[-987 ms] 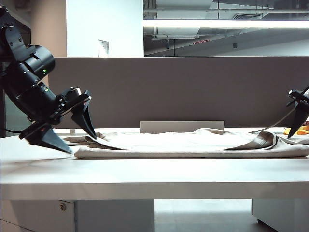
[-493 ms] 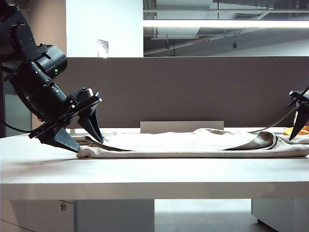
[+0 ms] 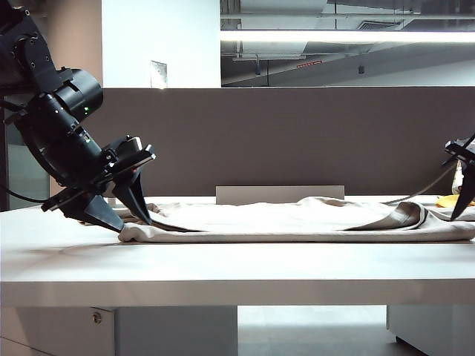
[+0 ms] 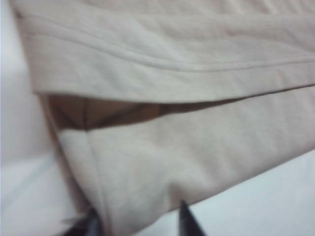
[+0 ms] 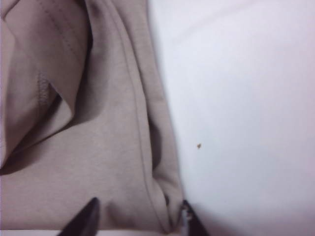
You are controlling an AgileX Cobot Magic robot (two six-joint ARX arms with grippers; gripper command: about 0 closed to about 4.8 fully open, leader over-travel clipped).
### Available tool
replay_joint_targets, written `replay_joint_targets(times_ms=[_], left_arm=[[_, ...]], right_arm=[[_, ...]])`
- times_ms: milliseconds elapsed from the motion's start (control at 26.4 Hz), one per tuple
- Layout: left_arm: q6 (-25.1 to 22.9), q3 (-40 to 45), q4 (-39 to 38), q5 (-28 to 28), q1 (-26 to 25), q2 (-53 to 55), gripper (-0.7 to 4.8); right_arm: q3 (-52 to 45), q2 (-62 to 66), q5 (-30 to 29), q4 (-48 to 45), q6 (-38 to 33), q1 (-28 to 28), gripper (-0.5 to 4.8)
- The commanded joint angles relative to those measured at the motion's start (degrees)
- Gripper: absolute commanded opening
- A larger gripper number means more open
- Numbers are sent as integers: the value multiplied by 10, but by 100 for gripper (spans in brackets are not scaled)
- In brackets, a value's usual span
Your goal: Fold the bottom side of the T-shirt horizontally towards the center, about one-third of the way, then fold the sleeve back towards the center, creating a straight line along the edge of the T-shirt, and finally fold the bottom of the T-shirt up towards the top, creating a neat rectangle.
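Lying lengthwise across the desk [image 3: 237, 274], the T-shirt [image 3: 297, 221] runs from one arm to the other, so each arm is nearest its own end and a lift would have to rise evenly at both. At the left end, the left gripper [image 4: 140, 221] has its fingers part-way closed astride the shirt's corner edge, fabric between the tips. At the right end, the right gripper [image 5: 140, 216] likewise straddles the hemmed bottom edge [image 5: 142, 147]; I cannot tell whether either pinch is firm yet.

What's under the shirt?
The white table is under the T-shirt. The left gripper and right gripper sit at its ends. Anything under the cloth is hidden.
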State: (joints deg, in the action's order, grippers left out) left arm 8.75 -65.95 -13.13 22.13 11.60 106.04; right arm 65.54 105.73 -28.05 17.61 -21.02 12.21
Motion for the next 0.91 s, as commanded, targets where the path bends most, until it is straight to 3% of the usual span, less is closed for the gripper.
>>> replay_joint_targets(times_ms=[38, 304, 379, 455, 911], left_arm=[[-15, -2, 2, -5, -1, -2, 105], [-15, -2, 4, -29, -1, 2, 67], [-23, -2, 5, -30, -1, 2, 11], [-28, -2, 6, -31, -1, 2, -6], [-30, -2, -26, -26, -1, 1, -6]], right_arm=[[3, -3, 1, 0, 3, 0, 166], [3, -2, 2, -3, 3, 0, 62], [3, -2, 6, -3, 5, 0, 36], [3, -2, 10, -3, 6, 0, -1], [3, -3, 9, 34, 48, 0, -6]])
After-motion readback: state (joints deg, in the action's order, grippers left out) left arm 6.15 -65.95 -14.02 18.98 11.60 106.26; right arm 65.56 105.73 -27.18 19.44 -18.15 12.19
